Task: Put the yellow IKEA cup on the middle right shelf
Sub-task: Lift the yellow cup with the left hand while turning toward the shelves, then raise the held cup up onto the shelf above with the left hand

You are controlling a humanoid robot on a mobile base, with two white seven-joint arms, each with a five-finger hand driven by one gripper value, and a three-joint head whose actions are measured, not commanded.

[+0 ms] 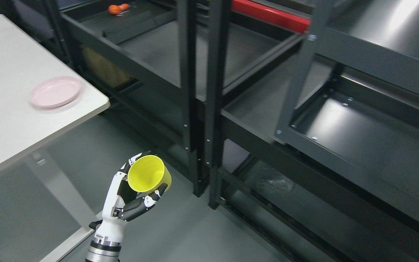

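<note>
The yellow cup (149,174) is held in my left hand (136,189), low in the head view and left of the middle. Its open mouth tips toward the camera. My fingers (147,202) curl around its side and base. Hand and cup hover over the grey floor, in front of the dark metal shelving. The nearest shelf post (189,109) stands just to the right of the cup. A dark shelf level (369,138) with a bright reflection lies to the right. My right arm is out of view.
A white table (9,120) fills the left side, with a pink plate (55,92) near its corner. Its leg (62,193) runs down beside my arm. An orange object (118,8) lies on a far shelf at the top. A red bar (271,14) crosses the upper shelving.
</note>
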